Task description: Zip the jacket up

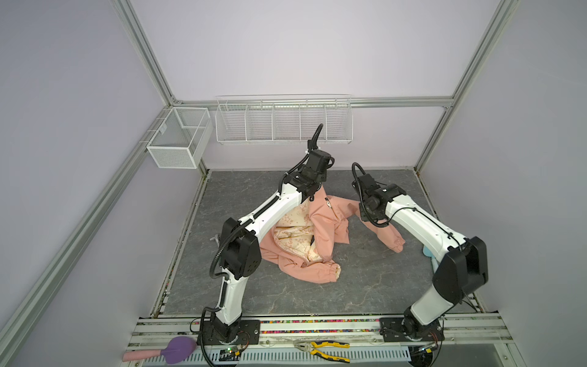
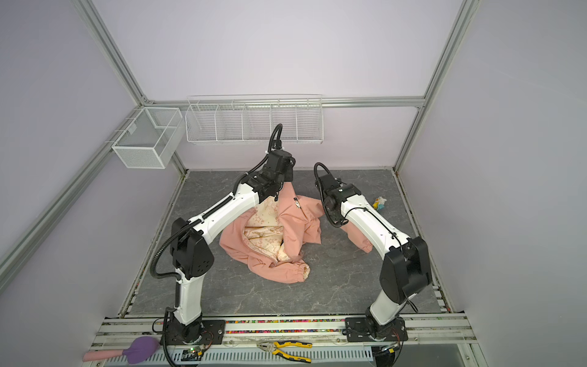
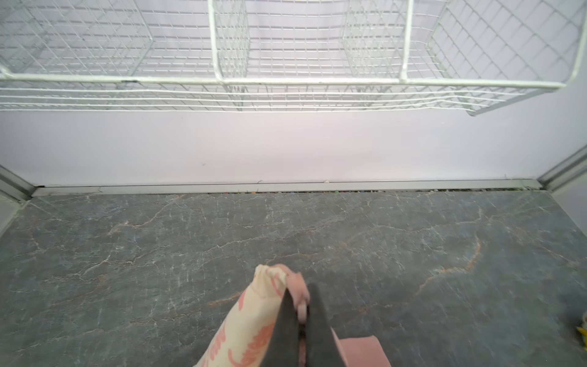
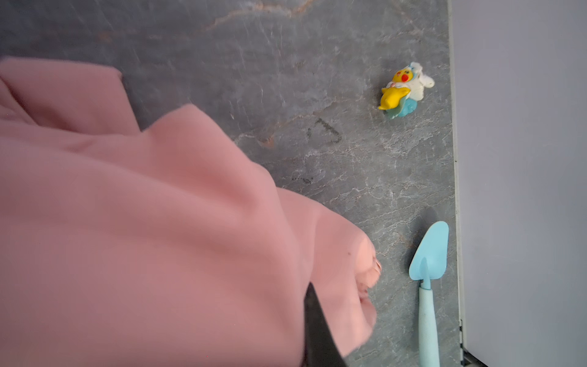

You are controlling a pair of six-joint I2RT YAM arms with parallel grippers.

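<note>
The salmon-pink jacket (image 1: 320, 228) lies crumpled mid-table in both top views, its front open and the cream patterned lining (image 2: 263, 235) showing. My left gripper (image 3: 303, 305) is shut on a front edge near the collar and holds that edge up off the table. The pink fabric and lining bunch around its fingers (image 3: 317, 317). My right gripper (image 1: 365, 213) hangs low over the jacket's right sleeve. In the right wrist view, pink cloth drapes over it and only one black finger (image 4: 317, 330) shows. The zipper pull is hidden.
A small yellow and white toy figure (image 4: 403, 90) and a light blue spatula (image 4: 428, 270) lie near the table's right edge. A white wire rack (image 1: 282, 120) hangs on the back wall and a mesh box (image 1: 178, 139) at the back left. Pliers (image 1: 324, 349) lie on the front rail.
</note>
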